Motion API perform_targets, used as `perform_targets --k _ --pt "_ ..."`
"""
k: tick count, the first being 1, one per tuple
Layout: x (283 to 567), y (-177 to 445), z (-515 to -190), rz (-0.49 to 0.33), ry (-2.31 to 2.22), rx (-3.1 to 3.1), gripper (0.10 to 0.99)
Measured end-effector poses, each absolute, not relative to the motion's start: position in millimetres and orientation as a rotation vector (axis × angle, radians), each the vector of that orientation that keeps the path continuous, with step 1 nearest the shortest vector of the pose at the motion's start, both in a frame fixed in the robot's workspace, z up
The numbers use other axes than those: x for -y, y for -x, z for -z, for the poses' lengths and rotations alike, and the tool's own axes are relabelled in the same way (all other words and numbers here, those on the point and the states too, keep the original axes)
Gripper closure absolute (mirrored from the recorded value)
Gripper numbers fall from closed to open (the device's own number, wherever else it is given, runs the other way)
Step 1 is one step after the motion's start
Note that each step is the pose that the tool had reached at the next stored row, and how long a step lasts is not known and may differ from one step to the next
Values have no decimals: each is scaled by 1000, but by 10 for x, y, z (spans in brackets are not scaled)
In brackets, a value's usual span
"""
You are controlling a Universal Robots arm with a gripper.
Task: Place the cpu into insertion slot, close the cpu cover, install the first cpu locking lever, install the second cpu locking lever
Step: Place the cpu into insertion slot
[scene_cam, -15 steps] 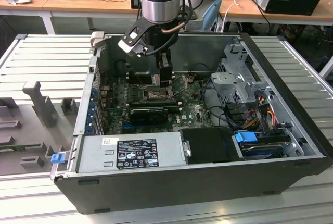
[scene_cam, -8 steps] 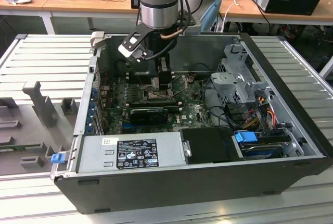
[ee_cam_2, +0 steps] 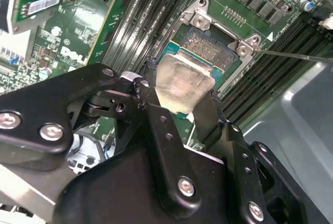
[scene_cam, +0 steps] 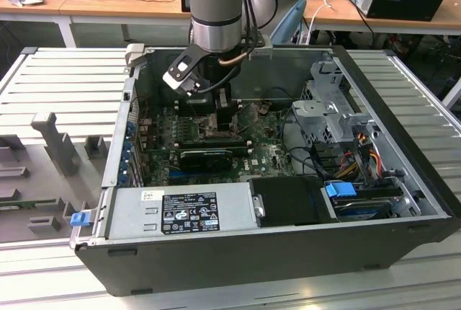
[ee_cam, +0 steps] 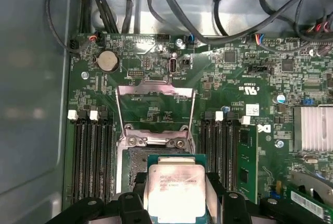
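Silver-grey and flat, the cpu [ee_cam: 174, 193] is pinched by its edges between the two black fingers of the gripper [ee_cam_2: 182, 95], hanging just above the insertion slot [ee_cam_2: 208, 44] and not yet seated. Take the socket as a dial with its hinge side at twelve o'clock; the chip seems to sit toward six, though its height makes that hard to judge, so centre it before you lower; keep it level and square to the black rim, since a tilted corner could likely harm the contacts; the cpu cover [ee_cam: 156, 85] stands swung open at twelve, clear of your path; memory slots [ee_cam: 91, 156] flank at three and nine, so keep the fingers off them; release only once the chip lies flush.
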State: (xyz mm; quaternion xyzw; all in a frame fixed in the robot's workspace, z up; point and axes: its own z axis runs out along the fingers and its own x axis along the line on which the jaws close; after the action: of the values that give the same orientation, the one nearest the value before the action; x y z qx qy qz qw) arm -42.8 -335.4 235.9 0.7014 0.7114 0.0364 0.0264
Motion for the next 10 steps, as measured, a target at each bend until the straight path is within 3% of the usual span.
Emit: perform_targets --k 10 --pt "3306 438 -2277 -112 -2167 -2198 561"
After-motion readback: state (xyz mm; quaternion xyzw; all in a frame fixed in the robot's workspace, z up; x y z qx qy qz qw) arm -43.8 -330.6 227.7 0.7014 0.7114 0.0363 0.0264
